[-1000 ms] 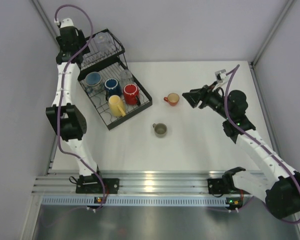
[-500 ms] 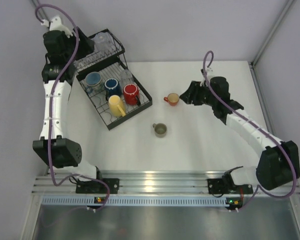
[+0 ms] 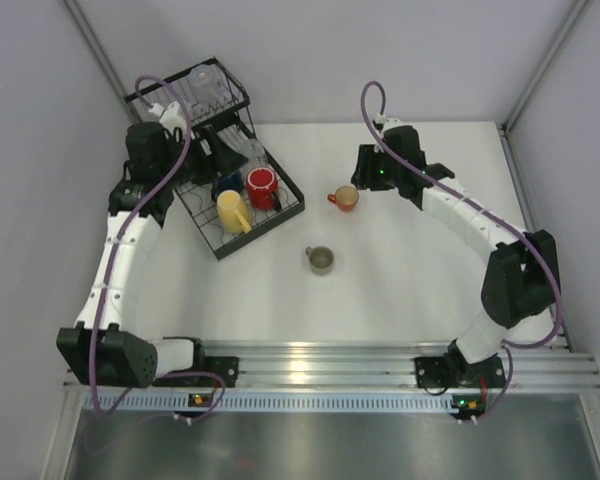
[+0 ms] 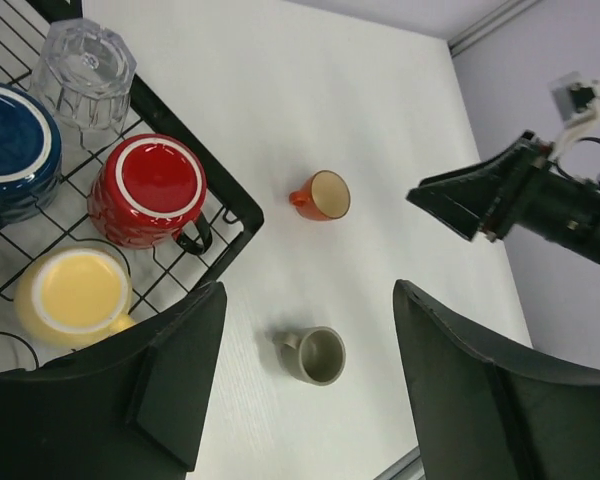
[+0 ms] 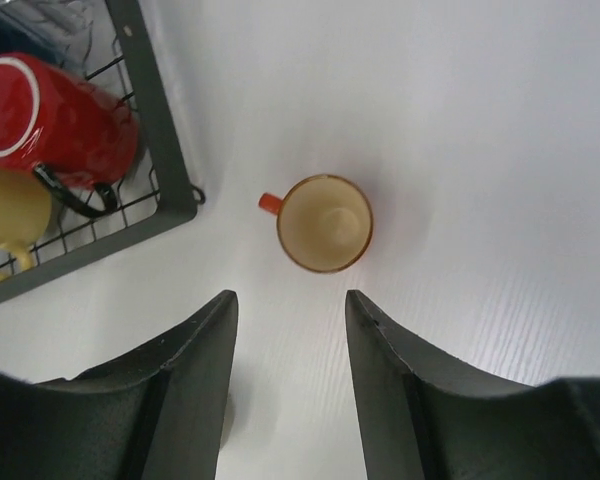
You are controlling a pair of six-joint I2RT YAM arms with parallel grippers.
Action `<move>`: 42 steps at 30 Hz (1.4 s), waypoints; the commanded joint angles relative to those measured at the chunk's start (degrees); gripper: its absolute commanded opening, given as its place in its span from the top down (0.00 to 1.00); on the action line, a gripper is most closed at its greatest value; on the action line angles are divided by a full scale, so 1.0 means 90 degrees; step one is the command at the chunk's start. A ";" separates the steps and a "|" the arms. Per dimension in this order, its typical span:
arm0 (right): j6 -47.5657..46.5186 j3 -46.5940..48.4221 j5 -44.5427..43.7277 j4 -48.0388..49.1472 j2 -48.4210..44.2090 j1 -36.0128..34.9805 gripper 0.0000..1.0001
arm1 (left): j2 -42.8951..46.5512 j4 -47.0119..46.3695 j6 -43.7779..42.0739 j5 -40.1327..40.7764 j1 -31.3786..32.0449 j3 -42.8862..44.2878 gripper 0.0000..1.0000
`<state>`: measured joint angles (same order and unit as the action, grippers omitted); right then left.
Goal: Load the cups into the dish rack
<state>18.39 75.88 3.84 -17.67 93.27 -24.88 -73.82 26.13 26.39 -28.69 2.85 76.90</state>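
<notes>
An orange-red cup (image 3: 344, 198) (image 5: 326, 223) stands upright on the white table, right of the dish rack (image 3: 265, 225). My right gripper (image 3: 361, 175) (image 5: 290, 297) hovers just beside it, open, with the cup ahead of its fingertips and not between them. An olive-grey cup (image 3: 321, 260) (image 4: 315, 355) stands nearer the front. Upside down in the rack's tray (image 4: 195, 142) are a red mug (image 4: 145, 190), a yellow mug (image 4: 75, 292), a blue mug (image 4: 10, 150) and a clear tumbler (image 4: 83, 75). My left gripper (image 3: 223, 155) (image 4: 308, 295) hangs open and empty over the tray.
The rack's taller basket (image 3: 195, 95) at the back left holds clear tumblers. Grey walls close in the left, back and right. An aluminium rail (image 3: 310, 360) with the arm bases runs along the near edge.
My left arm swung from the back basket forward over the tray. My right arm moved left, close to the orange-red cup, and its jaws narrowed a little.
</notes>
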 commanded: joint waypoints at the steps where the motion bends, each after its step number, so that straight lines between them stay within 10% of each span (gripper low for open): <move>1: -0.0266 0.0893 -0.0699 -0.0602 0.0465 0.0031 0.52 | 0.0702 -0.0335 0.0289 0.0139 -0.0024 -0.0117 0.26; 12: -0.0803 0.1364 -0.0701 -0.0449 0.1228 0.0079 0.50 | 0.1112 -0.0324 -0.0002 0.2445 -0.0053 0.0459 0.28; 28: -0.1399 0.1472 0.0160 -0.0654 0.1892 0.0118 0.50 | 0.0254 -0.0003 -0.0042 0.1069 -0.0053 0.0391 0.32; 42: -0.1341 0.1052 0.0023 -0.0390 0.1814 0.0128 0.50 | 0.0458 0.0036 -0.0491 0.2103 -0.0053 -0.1308 0.34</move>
<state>6.68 86.08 3.77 -23.27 110.30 -24.21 -71.09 27.77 23.59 -12.32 2.52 66.32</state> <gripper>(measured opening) 0.500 0.662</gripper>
